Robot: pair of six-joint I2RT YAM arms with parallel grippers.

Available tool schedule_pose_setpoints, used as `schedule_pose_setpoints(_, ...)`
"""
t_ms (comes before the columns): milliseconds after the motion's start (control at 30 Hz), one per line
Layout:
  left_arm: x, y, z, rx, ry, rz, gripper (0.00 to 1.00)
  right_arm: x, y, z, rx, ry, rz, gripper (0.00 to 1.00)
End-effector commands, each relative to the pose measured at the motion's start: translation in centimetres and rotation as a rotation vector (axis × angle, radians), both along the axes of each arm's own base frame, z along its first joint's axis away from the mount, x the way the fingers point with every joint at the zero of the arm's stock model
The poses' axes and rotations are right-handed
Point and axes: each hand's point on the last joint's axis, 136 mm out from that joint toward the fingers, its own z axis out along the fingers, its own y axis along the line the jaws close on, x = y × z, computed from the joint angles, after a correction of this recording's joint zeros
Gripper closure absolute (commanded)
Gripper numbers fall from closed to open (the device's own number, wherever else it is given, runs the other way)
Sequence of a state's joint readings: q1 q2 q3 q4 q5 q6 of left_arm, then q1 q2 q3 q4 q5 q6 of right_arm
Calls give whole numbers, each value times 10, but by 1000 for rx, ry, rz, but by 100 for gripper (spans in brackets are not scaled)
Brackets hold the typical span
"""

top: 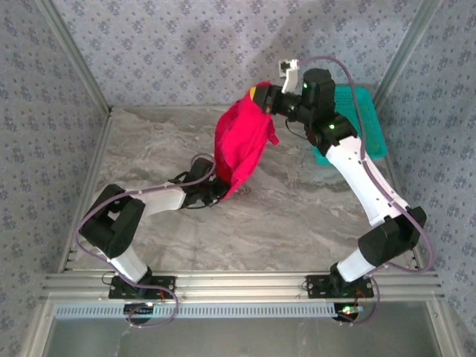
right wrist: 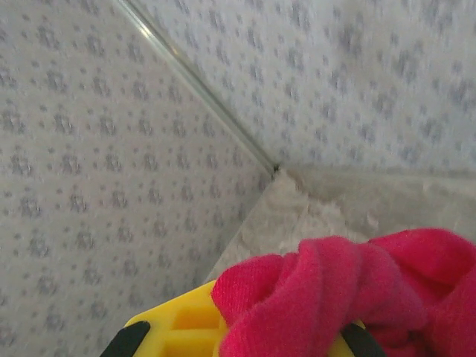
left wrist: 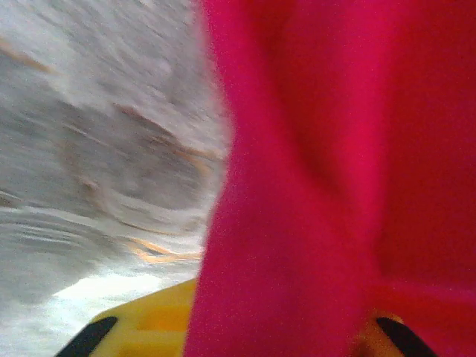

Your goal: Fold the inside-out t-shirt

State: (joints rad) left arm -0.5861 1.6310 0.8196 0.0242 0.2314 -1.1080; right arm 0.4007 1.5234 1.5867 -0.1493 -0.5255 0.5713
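Note:
The inside-out t-shirt (top: pixel 239 145) is a bright red bundle hanging in the air over the back middle of the table. My right gripper (top: pixel 262 99) is shut on its bunched top end, raised near the back wall. In the right wrist view the red cloth (right wrist: pixel 349 297) is pinched over the yellow fingers (right wrist: pixel 178 327) of that gripper (right wrist: pixel 245 342). My left gripper (top: pixel 218 190) sits low at the shirt's bottom end. In the blurred left wrist view, red cloth (left wrist: pixel 335 186) covers the gap of the left gripper (left wrist: pixel 245 335) beside a yellow finger (left wrist: pixel 149 323), hiding how the jaws stand.
A teal mesh basket (top: pixel 368 119) stands at the back right, partly behind my right arm. The marble-patterned table (top: pixel 297 216) is bounded by patterned walls at the back and sides, with a metal rail along the near edge.

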Motion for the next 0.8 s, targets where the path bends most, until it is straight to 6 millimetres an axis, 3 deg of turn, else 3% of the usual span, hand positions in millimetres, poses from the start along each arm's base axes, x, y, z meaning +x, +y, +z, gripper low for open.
schedule_pose_setpoints(0, 13, 34, 39, 90, -116, 25, 61, -33, 3, -31, 7, 33, 182, 100)
schedule_pose_setpoints(67, 18, 48, 59, 142, -172, 19, 43, -44, 3, -74, -37, 101, 241, 100)
schedule_pose_setpoints(167, 24, 57, 85, 192, -251, -31, 30, -72, 2, -152, -129, 243, 314, 100)
schedule_pose_setpoints(233, 29, 51, 100, 193, -306, -95, 26, -90, -3, -187, -167, 295, 328, 100)
schedule_pose_setpoints(300, 34, 29, 110, 141, -352, -207, 23, -103, -7, -208, -183, 309, 325, 100)
schedule_pose_setpoints(367, 40, 7, 111, 104, -375, -309, 22, -110, -11, -217, -188, 306, 311, 100)
schedule_pose_setpoints(500, 51, -23, 94, 99, -385, -445, 21, -120, -20, -227, -212, 311, 287, 100)
schedule_pose_setpoints(767, 84, -73, 70, 92, -349, -531, 20, -144, -34, -246, -239, 329, 249, 100)
